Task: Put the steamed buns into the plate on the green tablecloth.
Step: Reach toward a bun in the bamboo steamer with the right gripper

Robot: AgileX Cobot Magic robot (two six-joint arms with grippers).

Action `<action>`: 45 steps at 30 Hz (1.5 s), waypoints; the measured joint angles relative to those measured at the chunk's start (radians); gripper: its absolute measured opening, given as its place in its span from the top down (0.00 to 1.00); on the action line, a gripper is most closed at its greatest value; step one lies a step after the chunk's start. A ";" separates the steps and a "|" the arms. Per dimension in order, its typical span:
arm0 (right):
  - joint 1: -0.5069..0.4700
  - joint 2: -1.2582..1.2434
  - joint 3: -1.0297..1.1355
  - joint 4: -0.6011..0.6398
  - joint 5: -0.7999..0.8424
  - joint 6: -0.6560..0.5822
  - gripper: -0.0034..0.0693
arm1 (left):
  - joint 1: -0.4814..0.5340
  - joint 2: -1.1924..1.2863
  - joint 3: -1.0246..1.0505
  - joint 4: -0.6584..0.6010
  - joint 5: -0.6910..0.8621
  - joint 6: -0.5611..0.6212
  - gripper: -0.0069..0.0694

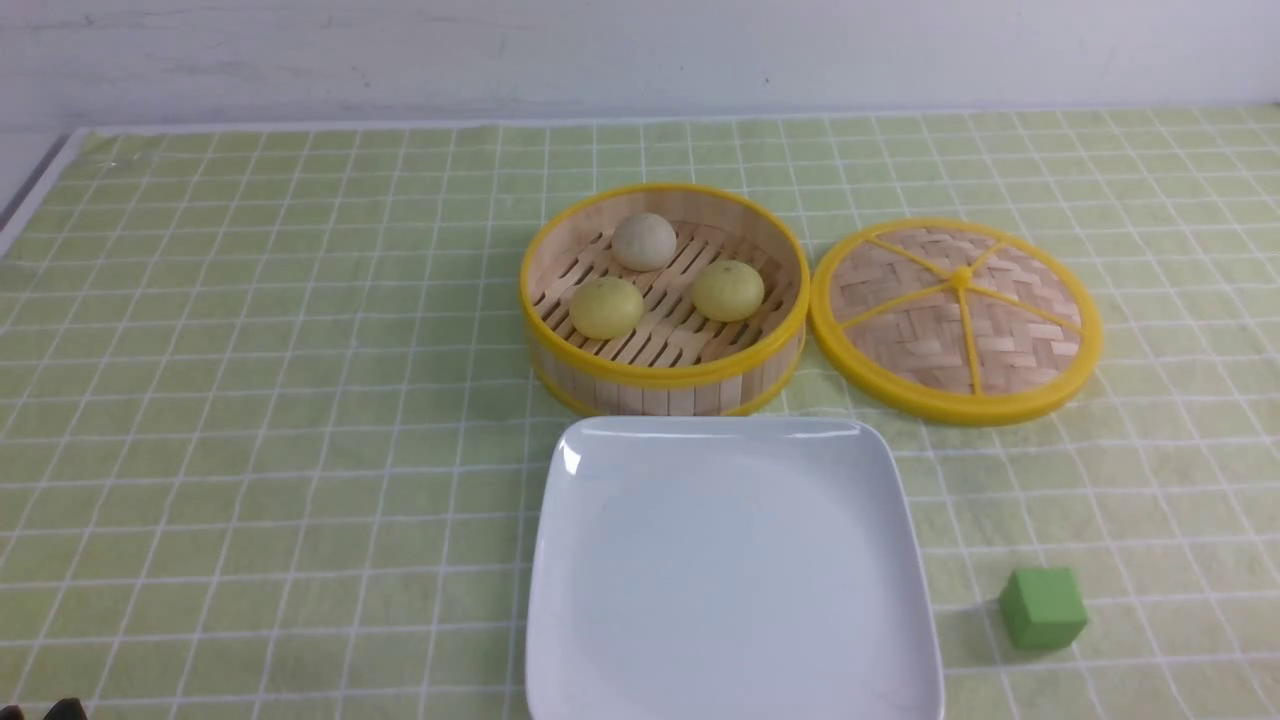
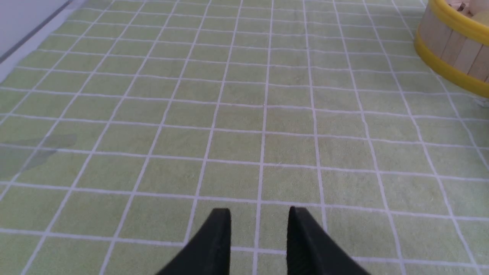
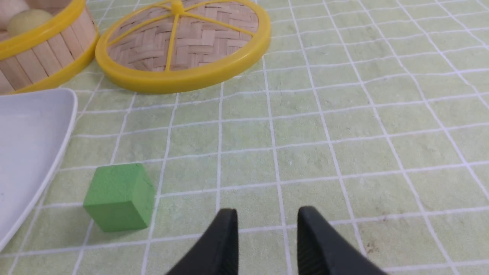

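Note:
Three steamed buns lie in a round bamboo steamer basket (image 1: 665, 380): an off-white one (image 1: 644, 241) at the back and two pale yellow ones (image 1: 607, 307) (image 1: 728, 290) in front. The white square plate (image 1: 735, 570) lies empty on the green tablecloth (image 1: 250, 400), just in front of the basket. My left gripper (image 2: 259, 214) is open and empty over bare cloth, left of the basket (image 2: 454, 46). My right gripper (image 3: 267, 214) is open and empty over cloth, right of the plate (image 3: 26, 145). One yellow bun (image 3: 28, 21) shows in the right wrist view.
The woven bamboo lid (image 1: 955, 315) lies flat to the right of the basket, and it also shows in the right wrist view (image 3: 183, 42). A green cube (image 1: 1043, 607) sits right of the plate, close to my right gripper (image 3: 118, 196). A white wall runs behind the table.

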 joint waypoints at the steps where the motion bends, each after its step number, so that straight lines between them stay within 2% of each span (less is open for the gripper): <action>1: 0.000 0.000 0.000 0.000 0.000 0.000 0.62 | 0.000 0.000 0.000 0.000 0.000 0.000 0.59; 28: 0.000 0.000 0.000 0.015 -0.004 0.022 0.62 | 0.000 0.000 0.000 -0.005 -0.003 -0.022 0.59; 29: 0.000 0.000 0.001 0.102 -0.005 0.088 0.62 | 0.000 0.000 0.000 -0.071 -0.018 -0.091 0.59; 30: 0.000 0.000 0.001 0.114 -0.005 0.098 0.62 | 0.000 0.000 0.001 -0.084 -0.023 -0.104 0.59; 31: 0.000 0.000 0.002 0.220 -0.006 0.178 0.62 | 0.000 0.000 0.002 -0.223 -0.040 -0.236 0.59; 34: 0.000 0.000 0.005 0.386 -0.006 0.292 0.62 | 0.000 0.000 0.002 -0.436 -0.069 -0.445 0.59; 36: 0.000 0.000 0.008 0.467 -0.007 0.338 0.62 | 0.000 0.000 0.002 -0.531 -0.077 -0.552 0.59; 41: 0.000 0.000 0.009 0.511 -0.036 0.357 0.62 | 0.000 0.000 0.002 -0.606 -0.128 -0.659 0.59; 44: 0.000 0.000 -0.005 0.509 -0.062 0.348 0.64 | 0.000 0.000 -0.007 -0.606 -0.144 -0.652 0.60; 45: 0.000 0.003 -0.063 0.474 -0.062 0.317 0.70 | 0.000 0.000 -0.059 -0.589 -0.103 -0.606 0.63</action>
